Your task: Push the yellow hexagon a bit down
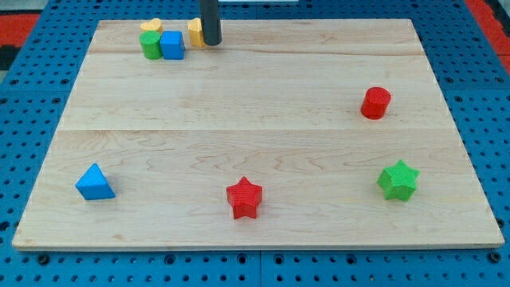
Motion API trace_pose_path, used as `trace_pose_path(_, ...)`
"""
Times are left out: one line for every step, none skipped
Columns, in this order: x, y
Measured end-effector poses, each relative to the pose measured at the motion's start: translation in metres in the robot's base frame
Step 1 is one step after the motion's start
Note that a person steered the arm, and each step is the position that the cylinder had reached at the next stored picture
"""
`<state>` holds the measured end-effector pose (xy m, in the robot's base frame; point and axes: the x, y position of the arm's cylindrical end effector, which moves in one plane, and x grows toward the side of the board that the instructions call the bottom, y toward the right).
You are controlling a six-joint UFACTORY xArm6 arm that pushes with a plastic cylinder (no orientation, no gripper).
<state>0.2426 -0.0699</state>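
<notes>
A yellow block (194, 32), which looks like the hexagon, sits near the board's top edge, left of centre. My tip (211, 43) rests against its right side, and the dark rod hides part of the block. A second yellow block (151, 26) with a rounded top lies further left, its lower part hidden behind the green block.
A green cylinder (150, 45) and a blue cube (172, 45) stand side by side just left of the yellow hexagon. A red cylinder (375, 103) is at the right. A green star (398, 179), a red star (244, 198) and a blue triangle (95, 182) lie near the wooden board's (255, 127) bottom edge.
</notes>
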Motion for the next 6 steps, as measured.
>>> trace_pose_path(0.000,0.024)
trace_pose_path(-0.005,0.047)
trace_pose_path(-0.011,0.045)
trace_pose_path(-0.046,0.021)
trace_pose_path(-0.048,-0.013)
trace_pose_path(-0.044,-0.020)
